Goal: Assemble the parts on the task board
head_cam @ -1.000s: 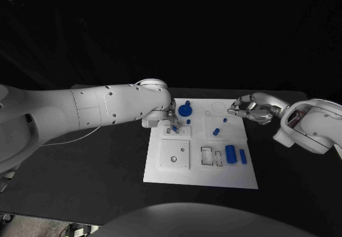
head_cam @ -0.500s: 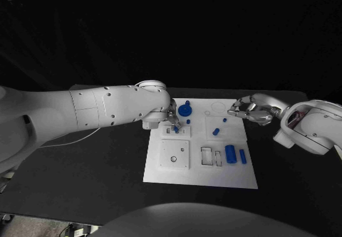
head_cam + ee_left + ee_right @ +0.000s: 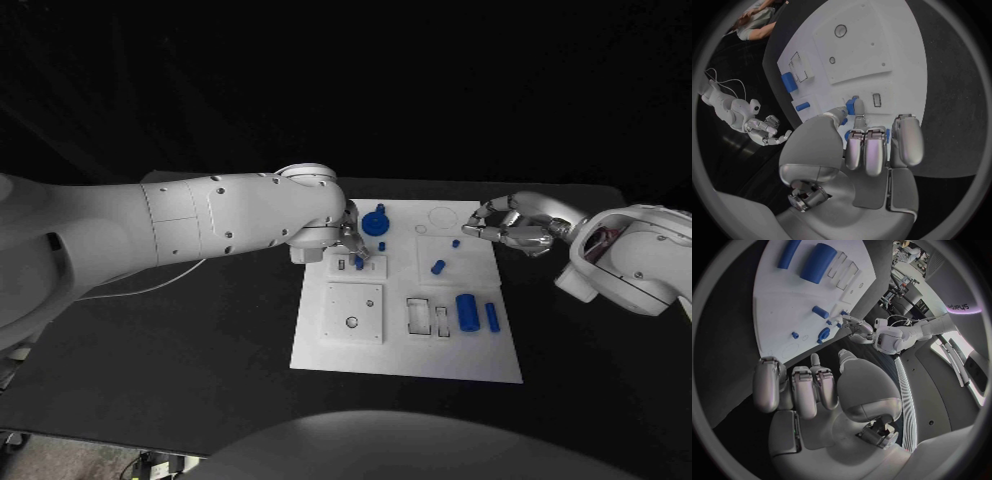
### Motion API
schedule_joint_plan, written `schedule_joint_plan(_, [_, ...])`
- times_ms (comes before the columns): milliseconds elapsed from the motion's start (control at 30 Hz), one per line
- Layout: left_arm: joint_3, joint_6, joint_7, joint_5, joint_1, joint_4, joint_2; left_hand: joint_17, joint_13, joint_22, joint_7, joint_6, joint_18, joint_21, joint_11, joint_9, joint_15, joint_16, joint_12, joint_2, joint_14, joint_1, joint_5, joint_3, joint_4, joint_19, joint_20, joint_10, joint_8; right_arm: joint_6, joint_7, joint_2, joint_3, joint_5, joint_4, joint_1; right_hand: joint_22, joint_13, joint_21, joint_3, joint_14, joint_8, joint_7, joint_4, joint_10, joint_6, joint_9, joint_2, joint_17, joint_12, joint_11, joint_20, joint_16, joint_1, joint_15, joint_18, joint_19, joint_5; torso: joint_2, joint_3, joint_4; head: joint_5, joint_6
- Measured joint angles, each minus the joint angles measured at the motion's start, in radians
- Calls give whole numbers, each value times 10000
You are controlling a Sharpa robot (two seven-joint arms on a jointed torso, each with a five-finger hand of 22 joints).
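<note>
The white task board (image 3: 411, 355) lies mid-table. My left hand (image 3: 343, 245) hovers over its far-left part and pinches a small blue piece (image 3: 358, 262) between thumb and finger, just above a small slot (image 3: 877, 100); the left wrist view shows the same blue piece (image 3: 851, 106). My right hand (image 3: 502, 227) hangs at the board's far right edge, its fingers (image 3: 801, 390) curled with nothing in them. On the board lie a round blue part (image 3: 376, 222), a short cylinder (image 3: 437, 266), a large cylinder (image 3: 466, 308) and a blue bar (image 3: 492, 317).
A square inset plate (image 3: 355, 312) with a small hole sits on the board's near left, and two rectangular cut-outs (image 3: 418, 315) lie beside the large cylinder. Two tiny blue pegs (image 3: 382, 245) (image 3: 454, 242) stand farther back. Black table surrounds the board.
The left hand has edged slightly to the right with the small blue piece still pinched. The right hand has barely moved.
</note>
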Motion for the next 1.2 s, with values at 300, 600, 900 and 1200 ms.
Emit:
schedule_joint_plan(300, [-3,-5,-1,-25,-12,-60,20,5,0,-1,-36,39,0,-5,0,-1,0,0,-10,-3,0,-3,-30,12,-13,0,0,0,-11,7,0,-13,0,1,-2,-25,-1,0,0,0,0,0,0,0,0,0,-13,-11,-1,0,0,0,0,92,0,1,0,0,0,1,-1,9,0])
schedule_joint_plan(600, [2,12,-1,-41,-17,-73,28,4,0,-2,-50,56,0,-37,0,-1,0,0,-61,-27,0,-27,-35,35,11,0,0,-1,-56,12,1,-17,0,1,-2,-33,-2,0,0,1,0,0,0,0,0,0,-13,-11,-2,0,0,0,0,92,0,1,0,0,4,5,-6,16,0])
schedule_joint_plan(900, [6,31,-1,-56,-28,-52,19,3,0,-2,-49,58,0,-95,0,-2,0,0,-99,-40,0,-40,-36,58,-2,0,0,-2,-57,22,1,-17,0,1,-2,-36,-3,0,0,-14,0,0,0,-15,0,1,-12,-11,-3,0,0,0,0,92,0,0,1,42,6,4,-6,11,0])
schedule_joint_plan(1200, [6,59,2,-62,-48,-39,13,2,0,-2,-143,107,0,-151,-54,-5,0,-44,-150,-98,0,-98,-37,70,-14,0,0,-58,-115,36,-3,-9,0,1,-12,-38,-4,0,0,-26,0,0,0,-27,0,0,-21,-11,-4,0,0,0,0,92,0,1,1,41,5,4,-3,15,0])
